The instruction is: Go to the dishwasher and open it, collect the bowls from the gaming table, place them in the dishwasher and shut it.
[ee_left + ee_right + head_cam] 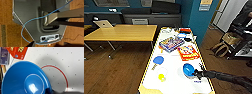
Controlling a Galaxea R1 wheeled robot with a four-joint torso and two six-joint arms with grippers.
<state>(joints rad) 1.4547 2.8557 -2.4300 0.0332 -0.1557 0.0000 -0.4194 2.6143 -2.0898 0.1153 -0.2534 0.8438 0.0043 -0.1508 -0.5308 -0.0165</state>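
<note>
A long white tabletop [175,72] with a pale yellow edge runs away from the camera in the head view, standing on a wooden floor [116,72]; this is the gaming table. The robot's right arm [226,76] comes in from the right side of that view, dark and jointed; its right pincer [195,73] sits at the near rim of a bright blue bowl [188,69]. The bowl is tilted, its hollow facing up and toward the camera, one edge raised off the white surface; the pincer appears clenched on its rim, though the fingers themselves are hard to make out. In the right wrist view the same bowl [25,79] looms large and glossy, leaning beside a thin red ring [65,75] marked on the speckled white surface, with an orange box [17,52] just past it.

Farther along the tabletop lie a blue table-tennis paddle [158,60], a yellow ball in a clear cup [162,77], an orange-red game box [188,52] and a bluish game box [171,43]; more small items crowd the far end, too blurred to name. To the left stands a yellow-topped table [121,32] with an open laptop [103,24].

The left wrist view looks down on the robot's grey base with a looping blue cable [28,22]; I cannot tell the left pincer's state.
</note>
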